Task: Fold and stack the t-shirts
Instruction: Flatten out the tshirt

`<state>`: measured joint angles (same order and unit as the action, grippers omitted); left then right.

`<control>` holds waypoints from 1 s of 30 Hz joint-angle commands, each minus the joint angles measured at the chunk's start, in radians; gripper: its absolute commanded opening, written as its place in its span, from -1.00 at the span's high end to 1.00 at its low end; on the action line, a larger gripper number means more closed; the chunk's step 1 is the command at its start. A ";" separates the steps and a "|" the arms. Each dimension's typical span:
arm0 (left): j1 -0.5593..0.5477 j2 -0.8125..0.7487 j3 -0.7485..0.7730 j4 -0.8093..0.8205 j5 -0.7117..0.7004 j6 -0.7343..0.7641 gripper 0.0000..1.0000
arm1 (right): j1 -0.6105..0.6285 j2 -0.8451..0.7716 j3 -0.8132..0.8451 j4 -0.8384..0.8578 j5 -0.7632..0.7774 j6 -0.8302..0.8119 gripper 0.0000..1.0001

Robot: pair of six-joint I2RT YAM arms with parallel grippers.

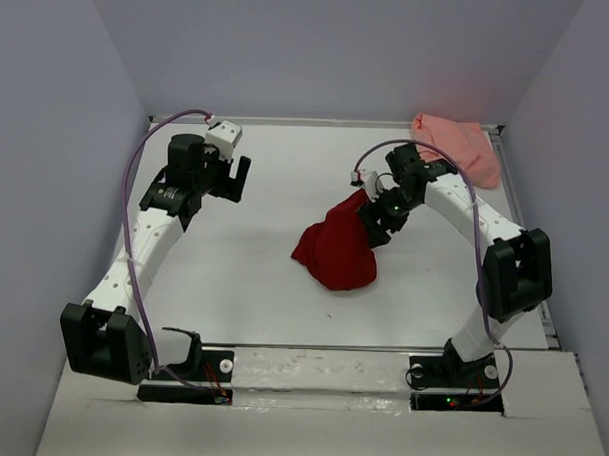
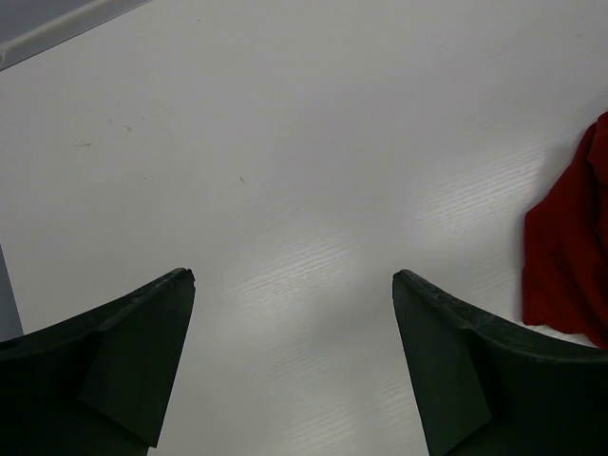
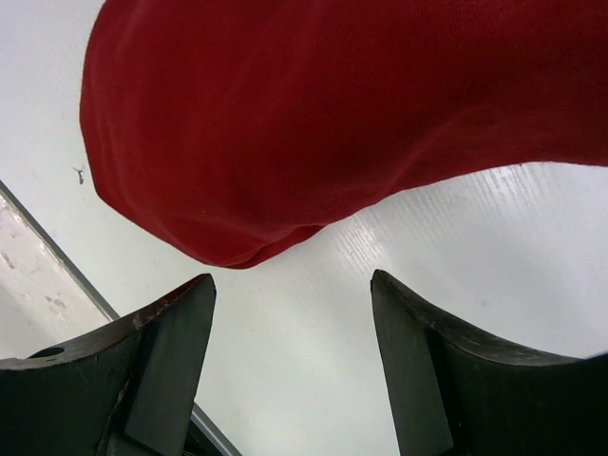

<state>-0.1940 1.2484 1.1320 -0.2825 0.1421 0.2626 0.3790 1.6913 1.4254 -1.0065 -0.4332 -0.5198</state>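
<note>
A dark red t-shirt (image 1: 336, 251) lies bunched in a heap in the middle of the white table (image 1: 252, 286). A salmon pink t-shirt (image 1: 457, 145) is crumpled in the far right corner. My right gripper (image 1: 377, 229) hangs at the red heap's right upper edge. In the right wrist view the red t-shirt (image 3: 332, 114) fills the top, just ahead of the right gripper (image 3: 293, 280), which is open with only bare table between its fingers. My left gripper (image 1: 240, 176) is open over bare table at the back left. The left wrist view shows the left gripper (image 2: 293, 275) wide open, and the red t-shirt (image 2: 570, 256) at the right edge.
Grey walls close in the table on the left, back and right. A metal rail (image 1: 330, 347) runs along the near edge by the arm bases. A thin seam strip (image 3: 47, 242) shows at the left of the right wrist view.
</note>
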 commanded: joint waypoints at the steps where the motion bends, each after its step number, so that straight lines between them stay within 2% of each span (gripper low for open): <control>1: 0.005 -0.023 0.026 0.008 0.016 -0.005 -0.91 | -0.005 0.016 -0.020 0.051 -0.028 0.000 -0.46; 12: 0.007 -0.026 0.029 0.009 0.017 -0.003 -0.91 | -0.005 0.088 -0.036 0.048 -0.130 0.006 -0.50; 18: 0.008 -0.029 0.023 0.009 0.013 -0.002 -0.91 | -0.005 0.174 0.012 0.037 -0.232 0.004 -0.50; 21: 0.007 -0.035 0.020 0.008 0.010 0.001 -0.91 | -0.005 0.211 0.046 0.032 -0.251 0.006 0.35; 22: 0.008 -0.037 0.020 0.006 0.010 0.001 -0.92 | -0.005 0.215 0.059 0.031 -0.253 0.007 0.99; 30: 0.008 -0.033 0.023 0.012 0.013 0.001 -0.91 | -0.005 0.180 0.148 0.002 -0.194 0.009 1.00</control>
<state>-0.1940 1.2469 1.1320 -0.2821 0.1459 0.2630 0.3790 1.9266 1.4834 -0.9985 -0.6365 -0.5079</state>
